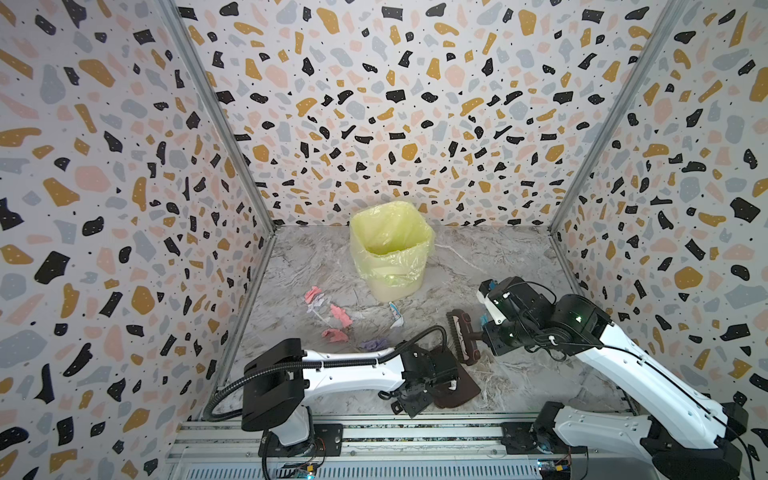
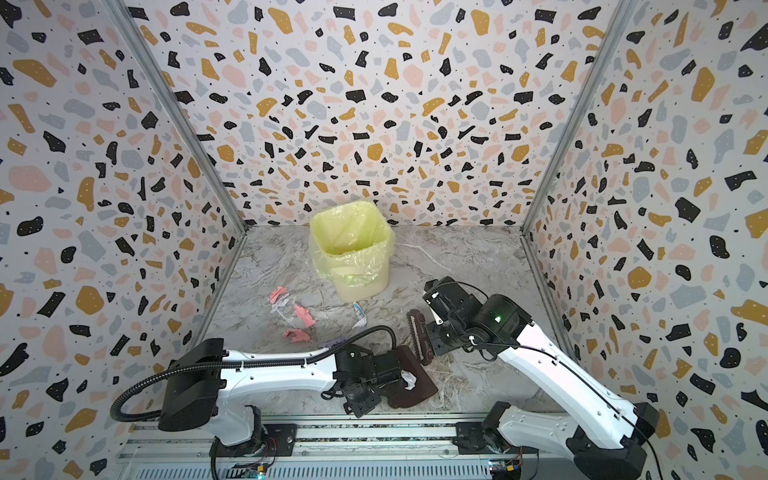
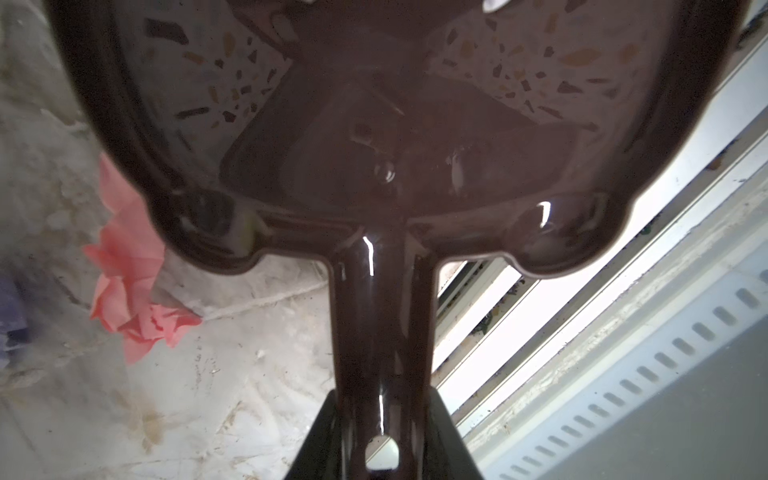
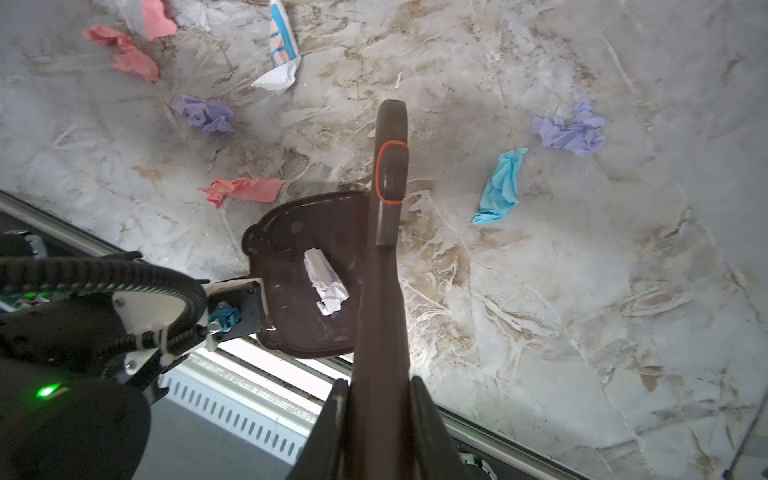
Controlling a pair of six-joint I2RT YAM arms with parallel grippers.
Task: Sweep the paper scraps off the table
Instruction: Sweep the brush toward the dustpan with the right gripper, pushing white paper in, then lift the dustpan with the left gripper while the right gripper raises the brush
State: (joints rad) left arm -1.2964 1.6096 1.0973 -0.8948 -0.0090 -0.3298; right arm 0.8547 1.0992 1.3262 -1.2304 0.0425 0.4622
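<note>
My left gripper (image 3: 382, 415) is shut on the handle of a dark brown dustpan (image 1: 457, 386) that lies near the table's front edge. A white paper scrap (image 4: 326, 284) lies in the pan. My right gripper (image 4: 379, 395) is shut on the handle of a brown brush (image 1: 461, 336), whose head hangs just behind the pan. Pink scraps (image 1: 340, 316), a lilac one (image 1: 374, 344) and a white-blue one (image 1: 396, 316) lie on the marble table (image 1: 498, 257) left of the brush. In the right wrist view, another lilac scrap (image 4: 571, 131) and a light blue scrap (image 4: 500, 187) lie beyond the brush.
A bin with a yellow liner (image 1: 390, 249) stands at the back middle of the table. Speckled walls close the left, back and right sides. An aluminium rail (image 1: 374, 432) runs along the front edge, carrying both arm bases.
</note>
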